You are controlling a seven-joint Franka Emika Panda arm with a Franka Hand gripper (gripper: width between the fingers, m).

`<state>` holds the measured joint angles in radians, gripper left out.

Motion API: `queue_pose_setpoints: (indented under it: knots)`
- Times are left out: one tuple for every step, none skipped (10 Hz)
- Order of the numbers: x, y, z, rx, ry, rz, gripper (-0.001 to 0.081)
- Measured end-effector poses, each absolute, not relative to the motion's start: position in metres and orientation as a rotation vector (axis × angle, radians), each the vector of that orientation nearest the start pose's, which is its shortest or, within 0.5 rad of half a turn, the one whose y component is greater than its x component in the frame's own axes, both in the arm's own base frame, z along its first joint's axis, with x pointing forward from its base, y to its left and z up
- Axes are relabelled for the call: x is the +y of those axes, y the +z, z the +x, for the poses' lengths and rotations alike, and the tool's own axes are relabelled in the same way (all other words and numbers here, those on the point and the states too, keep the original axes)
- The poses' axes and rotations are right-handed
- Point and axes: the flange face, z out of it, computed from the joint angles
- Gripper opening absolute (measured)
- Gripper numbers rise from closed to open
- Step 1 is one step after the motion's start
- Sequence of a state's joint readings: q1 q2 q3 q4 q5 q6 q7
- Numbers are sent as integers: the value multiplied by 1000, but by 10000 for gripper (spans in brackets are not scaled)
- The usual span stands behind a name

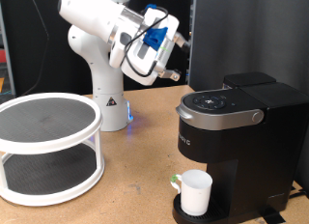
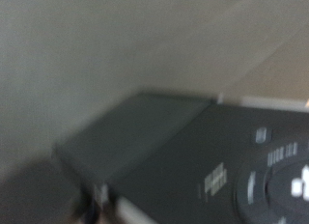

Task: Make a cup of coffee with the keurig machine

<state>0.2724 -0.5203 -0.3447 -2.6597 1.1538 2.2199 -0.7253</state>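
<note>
Jaws [image 1: 174,73] up in air, upper middle of exterior frame, tilted toward lower right; nothing seen between my fingers, they are fully open. Keurig machine [image 1: 237,137] stands below and right of my jaws, well apart, no contact; lid down, round button panel facing up. Cup [image 1: 196,192] sits on drip tray at machine's base, bottom centre of frame, green mark at its handle. Round two-tier white rack [image 1: 48,147] on worktop [image 1: 135,176] at left. Wrist view blurred: dark machine top [image 2: 203,156] with pale button marks.
</note>
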Motion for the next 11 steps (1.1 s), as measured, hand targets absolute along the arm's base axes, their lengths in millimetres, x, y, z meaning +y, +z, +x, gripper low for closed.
queue_pose_setpoints:
  knots:
    - [7,420,390,-43,-413,-2202,808]
    - [14,419,387,-148,-339,-2294,808]
    - [22,419,384,-244,-221,-2368,808]
    - [22,416,389,-290,-133,-2419,808]
    - [22,416,390,-278,-164,-2406,808]
    - [21,414,388,-395,-159,-2455,808]
    - [23,414,387,-531,-144,-2516,808]
    - [26,416,385,-672,-132,-2569,808]
    - [29,418,384,-817,-129,-2614,808]
    - [32,420,385,-965,-148,-2641,808]
    - [33,421,383,-1088,-172,-2643,808]
